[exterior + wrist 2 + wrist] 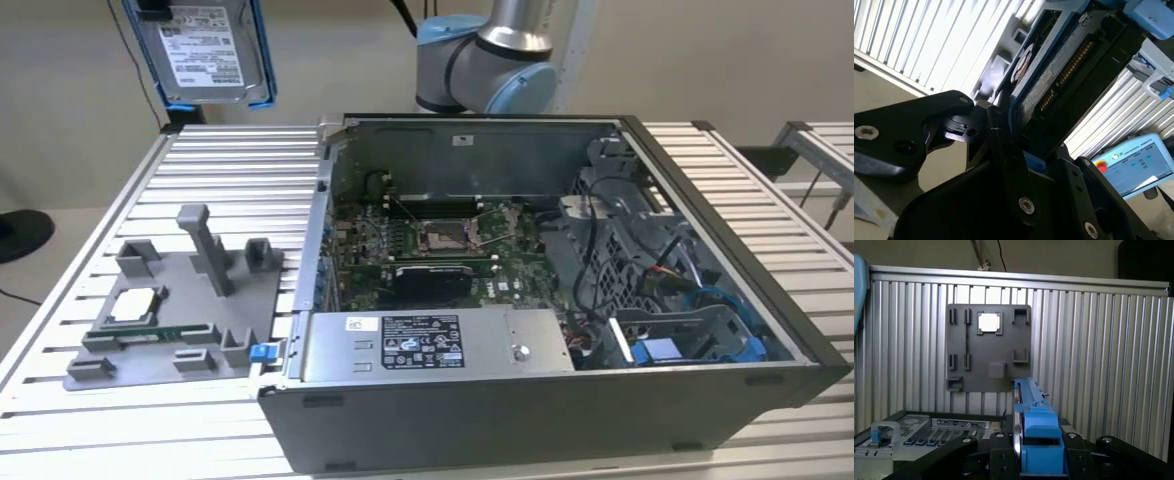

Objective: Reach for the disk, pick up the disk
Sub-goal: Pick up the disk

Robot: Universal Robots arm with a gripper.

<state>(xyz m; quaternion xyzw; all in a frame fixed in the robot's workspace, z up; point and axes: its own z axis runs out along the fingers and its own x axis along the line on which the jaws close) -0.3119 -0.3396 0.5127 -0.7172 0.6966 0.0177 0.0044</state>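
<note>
The disk (207,50) hangs upright in the air above the table's far corner on the exterior view's left. Its white label faces the camera and blue rails run down both edges. In the first wrist view the disk (1030,405) shows edge-on, its blue rail standing up between black fingers (999,452). My gripper (1036,442) is shut on it from both sides. The second wrist view shows the disk's (1054,75) underside and connector edge, held well above the slatted table.
An open computer case (747,350) takes up the table's middle, with a labelled grey metal box (427,345) at its front. A grey fixture plate (180,340) carrying a small silver chip (134,305) lies on the exterior view's left. The arm's base (487,60) stands behind the case.
</note>
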